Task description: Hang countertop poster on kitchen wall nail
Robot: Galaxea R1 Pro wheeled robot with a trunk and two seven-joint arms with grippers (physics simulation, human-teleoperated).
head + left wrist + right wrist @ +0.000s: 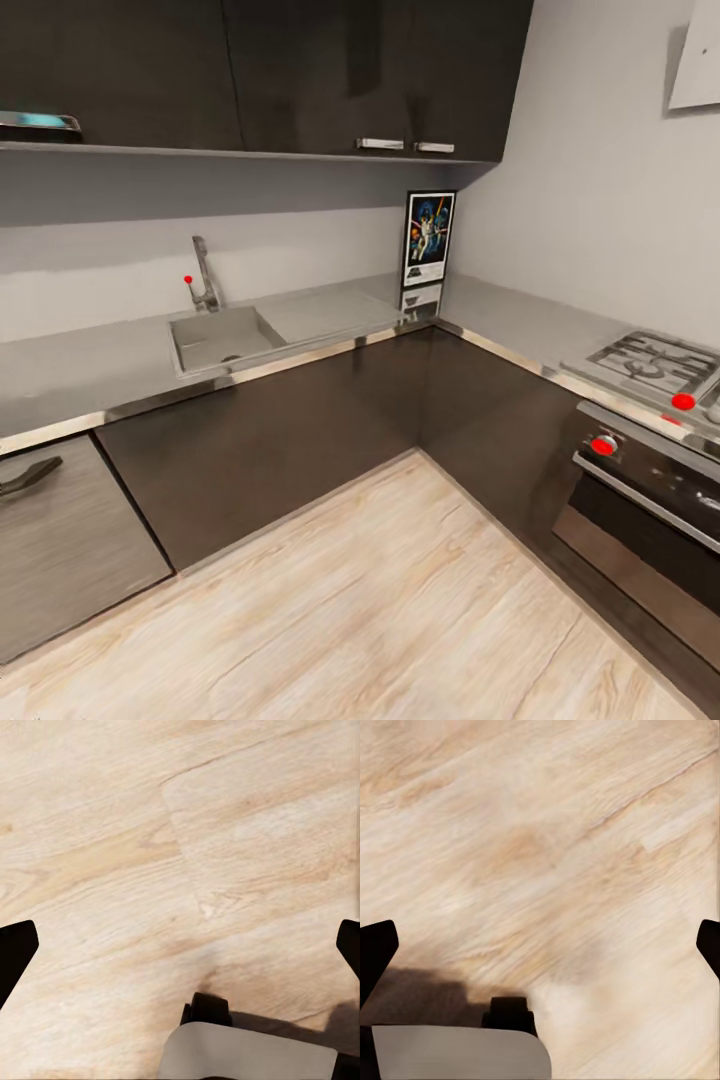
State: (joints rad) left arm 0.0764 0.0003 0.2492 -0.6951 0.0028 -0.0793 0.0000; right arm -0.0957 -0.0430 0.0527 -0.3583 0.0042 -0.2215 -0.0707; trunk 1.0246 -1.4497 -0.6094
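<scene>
The poster [429,238], a portrait Star Wars print in a thin black frame, stands upright in the far corner of the kitchen countertop [90,365], leaning against the wall. No wall nail can be made out on the grey walls. In the left wrist view my left gripper [180,952] is open over the wooden floor, its dark fingertips [15,952] wide apart with nothing between them. My right gripper [540,952] is likewise open above the floor, holding nothing.
A square sink [222,338] with a tap [204,272] is set into the left run. A gas hob [650,362] and oven [650,500] sit on the right. Dark wall cabinets [370,70] hang above. Light wooden floor [400,600] lies before the counters.
</scene>
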